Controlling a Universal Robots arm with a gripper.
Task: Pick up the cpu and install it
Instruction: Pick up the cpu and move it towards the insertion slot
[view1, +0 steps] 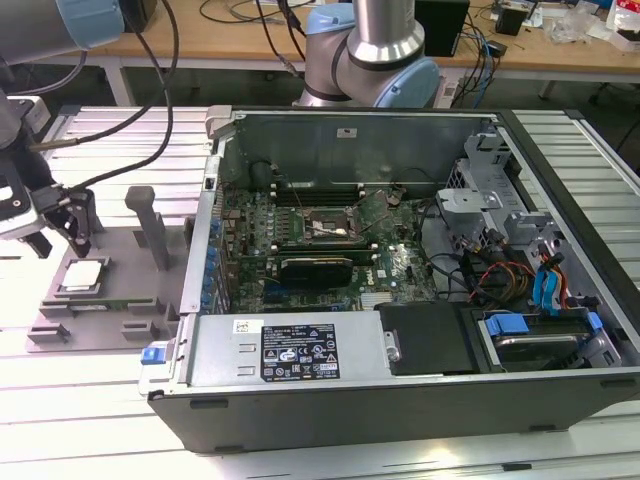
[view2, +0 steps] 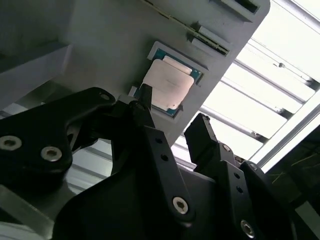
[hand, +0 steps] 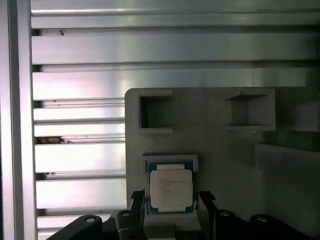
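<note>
The cpu (view1: 82, 275) lies in a pocket of the tray (view1: 115, 250) right below the pincer (view1: 65, 235), between its two spread fingers (hand: 136, 202), and the open computer box (view1: 300, 350) stands well apart from the pincer, toward the exterior view's right, past the tray's posts (view1: 152, 228).

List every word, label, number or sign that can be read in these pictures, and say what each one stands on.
Black label on the grey panel of the computer case: white print and symbols, too small to read.
Small white label beside it: too small to read.
Chip in the grey tray: faint lines of print on its metal top, too blurred to read.
No text can be quoted.
</note>
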